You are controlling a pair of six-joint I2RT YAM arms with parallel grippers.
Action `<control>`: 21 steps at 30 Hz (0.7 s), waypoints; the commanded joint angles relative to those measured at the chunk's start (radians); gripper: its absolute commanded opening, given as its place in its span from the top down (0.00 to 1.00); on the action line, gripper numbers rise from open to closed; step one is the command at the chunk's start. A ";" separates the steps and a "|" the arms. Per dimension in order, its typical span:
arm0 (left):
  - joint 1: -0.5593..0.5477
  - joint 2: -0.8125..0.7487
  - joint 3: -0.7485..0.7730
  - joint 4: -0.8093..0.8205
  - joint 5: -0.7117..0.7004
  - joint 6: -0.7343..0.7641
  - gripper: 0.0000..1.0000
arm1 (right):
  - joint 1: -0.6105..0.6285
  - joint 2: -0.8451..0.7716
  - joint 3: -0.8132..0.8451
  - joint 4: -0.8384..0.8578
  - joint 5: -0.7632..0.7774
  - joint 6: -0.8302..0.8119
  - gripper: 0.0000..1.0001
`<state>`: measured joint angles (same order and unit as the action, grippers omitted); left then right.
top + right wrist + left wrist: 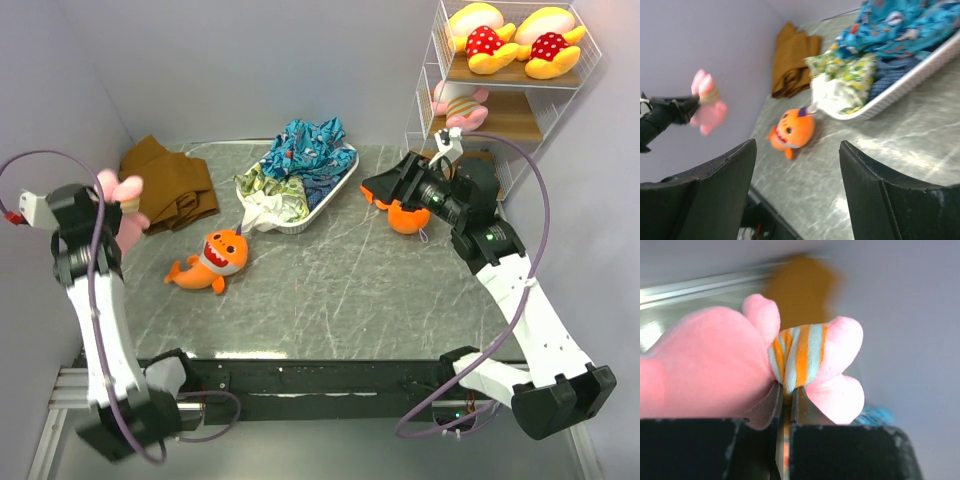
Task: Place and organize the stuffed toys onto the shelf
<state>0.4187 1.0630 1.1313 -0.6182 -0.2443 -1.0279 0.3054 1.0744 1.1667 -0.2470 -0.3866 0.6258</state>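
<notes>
My left gripper point(110, 203) point(785, 396) is shut on a pink stuffed toy point(122, 192) point(705, 360), pinching its striped belly and holding it up by the left wall. One orange shark point(215, 260) point(792, 131) lies on the table left of centre. A second orange shark point(407, 217) lies at the right, partly hidden under my right gripper point(385, 186) point(797, 170), which is open and holds nothing. The shelf point(515, 118) stands at the back right. Two yellow toys point(485, 42) point(552, 46) sit on its top board and a pink toy point(460, 104) on the middle board.
A white tray point(328, 198) point(920, 70) heaped with blue-patterned cloth point(305, 155) stands at the back centre. A brown folded cloth point(172, 185) point(792, 60) lies at the back left. Grey walls close in on both sides.
</notes>
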 commanded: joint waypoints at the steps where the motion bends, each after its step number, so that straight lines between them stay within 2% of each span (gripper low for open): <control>1: -0.001 -0.219 -0.146 0.401 0.489 0.141 0.99 | 0.015 0.016 0.083 0.049 -0.168 0.014 0.26; 2: -0.003 -0.247 -0.181 0.552 0.582 0.129 0.99 | 0.029 0.025 0.103 0.045 -0.185 0.009 0.26; 3: -0.006 -0.270 -0.239 0.608 0.705 0.115 0.99 | 0.037 0.033 0.111 0.038 -0.207 0.003 0.26; 5: -0.023 -0.317 -0.290 0.726 0.811 0.062 0.99 | 0.057 0.045 0.113 0.052 -0.228 -0.023 0.26; 6: -0.034 -0.328 -0.341 0.836 0.891 0.039 0.99 | 0.078 0.047 0.105 0.066 -0.239 -0.029 0.26; 9: -0.087 -0.359 -0.422 1.057 0.999 -0.029 0.99 | 0.116 0.061 0.076 0.138 -0.222 0.032 0.27; 12: -0.187 -0.376 -0.458 1.120 1.004 0.024 0.99 | 0.173 0.111 0.125 0.046 -0.060 0.198 0.28; 15: -0.282 -0.368 -0.487 1.166 1.004 0.078 0.99 | 0.248 0.119 0.116 0.092 -0.023 0.300 0.28; 16: -0.313 -0.353 -0.496 1.230 1.037 0.075 0.99 | 0.297 0.117 0.113 0.115 0.000 0.346 0.28; 18: -0.337 -0.336 -0.521 1.281 1.059 0.063 0.99 | 0.343 0.119 0.094 0.161 0.012 0.371 0.27; 19: -0.357 -0.322 -0.525 1.293 1.063 0.063 0.99 | 0.386 0.119 0.087 0.225 0.015 0.339 0.26; 21: -0.374 -0.313 -0.527 1.296 1.074 0.078 0.99 | 0.425 0.130 0.094 0.235 0.055 0.289 0.25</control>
<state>0.0784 0.7296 0.6098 0.5163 0.7620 -0.9833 0.6468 1.2137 1.2446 -0.1535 -0.4068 0.9108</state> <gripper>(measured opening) 0.057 0.739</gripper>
